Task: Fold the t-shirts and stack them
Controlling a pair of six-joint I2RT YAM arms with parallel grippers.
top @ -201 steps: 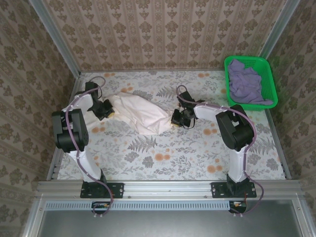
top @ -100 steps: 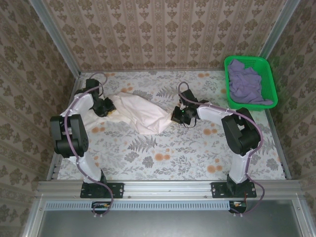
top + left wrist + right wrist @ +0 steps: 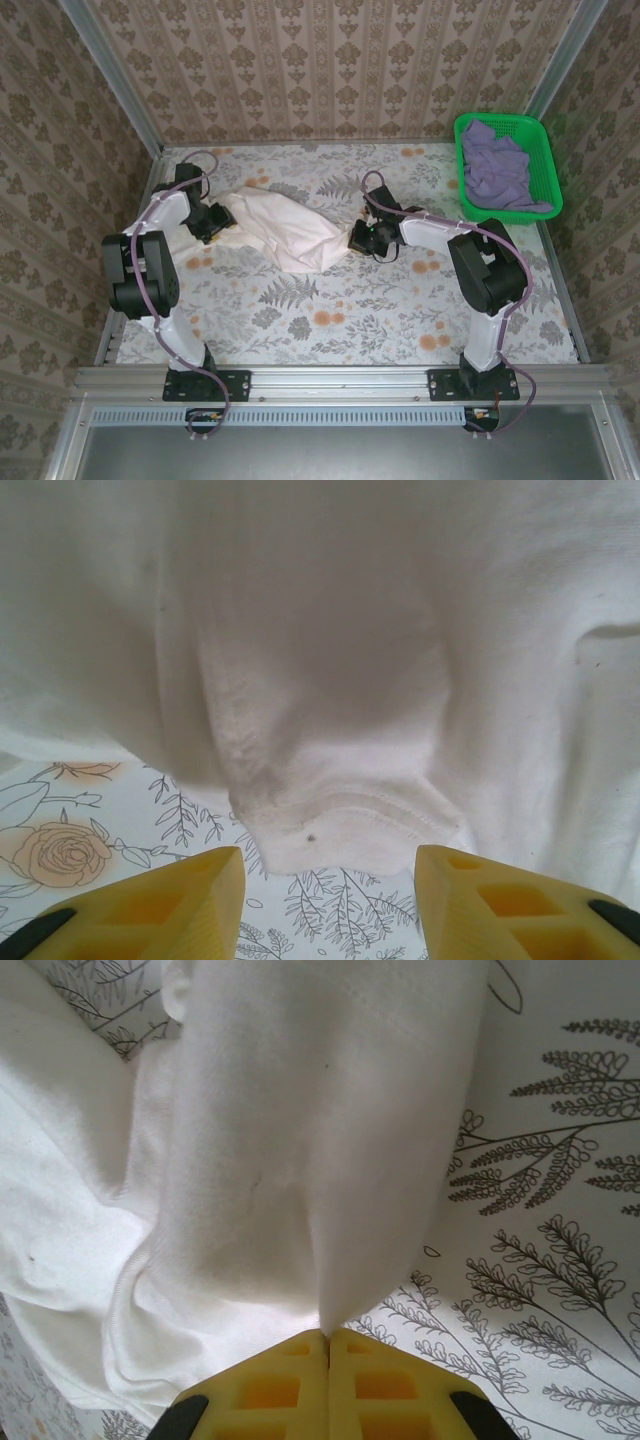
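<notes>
A cream-white t-shirt [image 3: 285, 230] lies bunched across the flowered table between my two arms. At its left end my left gripper [image 3: 216, 224] stands open; in the left wrist view a hemmed corner of the white t-shirt [image 3: 340, 820] rests on the cloth just ahead of the gap between my yellow fingers [image 3: 190, 900], touching neither. My left gripper [image 3: 330, 895] holds nothing. At the shirt's right end my right gripper [image 3: 358, 238] is shut on a fold of the white t-shirt [image 3: 320, 1190], pinched at the fingertips of my right gripper [image 3: 328, 1335]. The lavender-purple t-shirt [image 3: 497, 170] lies crumpled in the basket.
A green plastic mesh basket [image 3: 545, 150] stands at the table's back right corner against the wall. Patterned walls close in the back and sides. The flowered tablecloth [image 3: 380, 310] stretches bare toward the near edge.
My left gripper has opened and let go of the white t-shirt's left corner, which now lies on the table. My right gripper kept its grip and shifted slightly.
</notes>
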